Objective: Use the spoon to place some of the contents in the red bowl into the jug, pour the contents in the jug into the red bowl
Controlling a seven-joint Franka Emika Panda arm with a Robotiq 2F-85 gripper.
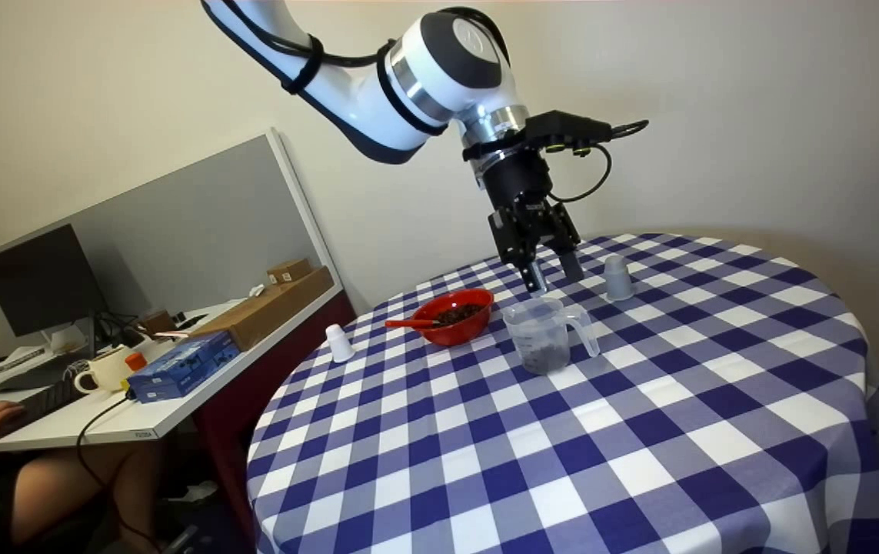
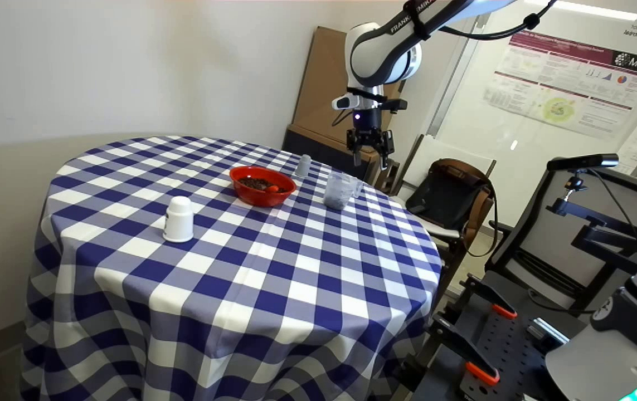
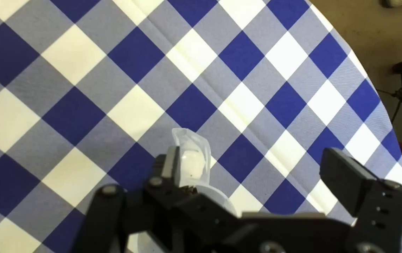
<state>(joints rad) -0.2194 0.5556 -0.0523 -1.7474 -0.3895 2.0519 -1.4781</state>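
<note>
Red bowl [image 1: 457,334] and clear jug [image 1: 541,335] near each other on the checked-cloth desk [image 1: 531,462].
I have the claw [image 1: 554,278] spread wide, empty, hanging near the jug; red spoon [image 1: 411,324] sits in the bowl's dark bits [image 1: 456,314], handle over the rim; some brown bits [image 3: 189,190] show inside the jug.

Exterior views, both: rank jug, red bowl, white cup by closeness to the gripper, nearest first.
1. Jug: nearest, below the open gripper.
2. Red bowl: next, left of the jug in both exterior views.
3. White cup: farthest, out beyond the red bowl, on its left in both exterior views.
</note>
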